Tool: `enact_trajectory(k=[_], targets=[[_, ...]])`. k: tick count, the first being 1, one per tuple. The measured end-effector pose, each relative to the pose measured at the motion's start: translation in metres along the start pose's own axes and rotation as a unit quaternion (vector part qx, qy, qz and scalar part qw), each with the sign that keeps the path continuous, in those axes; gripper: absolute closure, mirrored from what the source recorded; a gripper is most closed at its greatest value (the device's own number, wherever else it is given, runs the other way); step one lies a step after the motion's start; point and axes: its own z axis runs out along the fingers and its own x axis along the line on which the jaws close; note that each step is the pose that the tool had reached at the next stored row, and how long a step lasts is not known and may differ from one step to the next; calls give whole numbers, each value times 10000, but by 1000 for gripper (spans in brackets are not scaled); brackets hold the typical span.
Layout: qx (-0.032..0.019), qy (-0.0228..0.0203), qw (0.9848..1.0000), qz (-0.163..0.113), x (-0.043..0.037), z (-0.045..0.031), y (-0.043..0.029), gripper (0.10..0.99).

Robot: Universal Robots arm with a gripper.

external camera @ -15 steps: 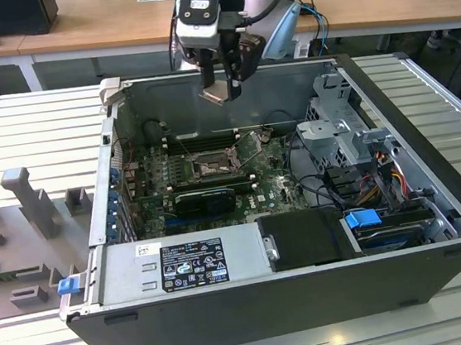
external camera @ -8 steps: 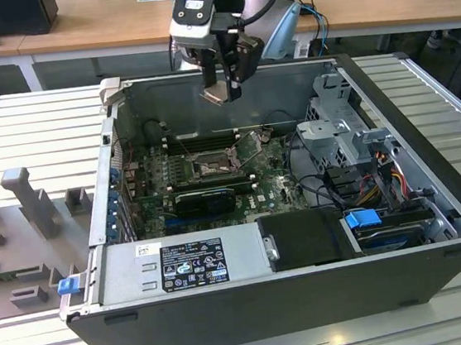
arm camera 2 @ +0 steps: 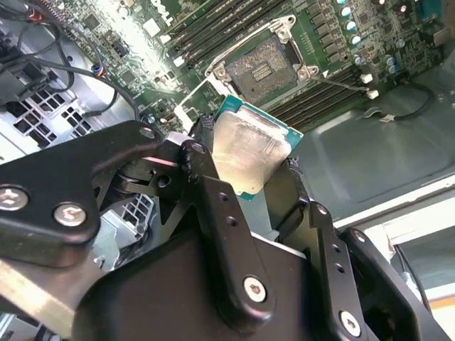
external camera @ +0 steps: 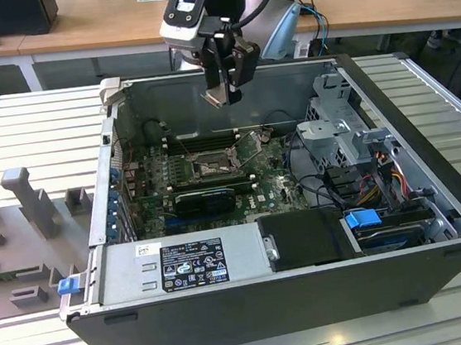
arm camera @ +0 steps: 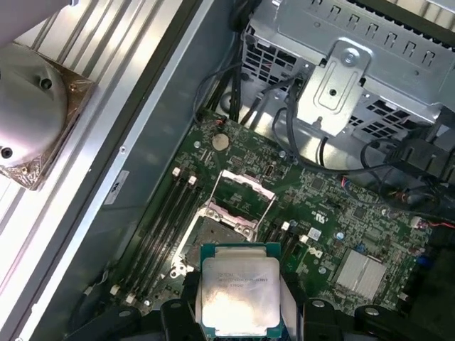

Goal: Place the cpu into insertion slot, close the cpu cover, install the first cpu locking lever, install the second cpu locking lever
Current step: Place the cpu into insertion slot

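The cpu (arm camera 2: 250,145), a small square chip with a silver-grey top and green rim, is clamped between my gripper's (arm camera 2: 249,162) black fingers. In the exterior view my gripper (external camera: 220,95) hangs with the cpu (external camera: 215,98) above the back of the open computer case, well over the motherboard. The insertion slot (external camera: 212,168) lies below with its dark centre bare (arm camera 2: 263,65) (arm camera: 213,234). The cpu cover (arm camera: 245,188) is swung up off the slot, a thin metal frame on its hinge edge (arm camera 2: 190,105). In the first wrist view the cpu (arm camera: 240,295) sits just short of the slot.
Long black memory slots (arm camera: 165,220) run beside the socket. A black card (external camera: 204,199) lies nearer the front. A silver power supply (external camera: 182,263) lines the front wall; a metal drive cage (external camera: 338,127) with cables fills the exterior view's right. Case walls (external camera: 288,91) surround the board.
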Motion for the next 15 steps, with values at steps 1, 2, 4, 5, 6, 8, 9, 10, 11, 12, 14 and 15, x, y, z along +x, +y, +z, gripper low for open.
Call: enact_trajectory(k=[1, 2, 4, 5, 6, 8, 9, 10, 11, 12, 14, 15], targets=[[0, 0, 10000, 6, -1, 6, -1, 557], [0, -1, 10000, 9, -2, 11, -1, 557], [1, -4, 10000, 9, -2, 29, -3, 557], [1, -4, 10000, 9, -3, 35, -3, 557], [2, -4, 10000, 9, -3, 51, -5, 557], [3, -5, 10000, 15, -3, 56, -5, 557], [3, -7, 10000, 35, -3, 57, -5, 557], [1, -9, 10000, 69, -3, 59, -5, 557], [0, -13, 9999, 120, -3, 61, -5, 557], [-2, -21, 9998, 213, -3, 65, -6, 557], [-3, -28, 9996, 288, -3, 68, -6, 557], [-4, -35, 9993, 360, -3, 71, -6, 557]])
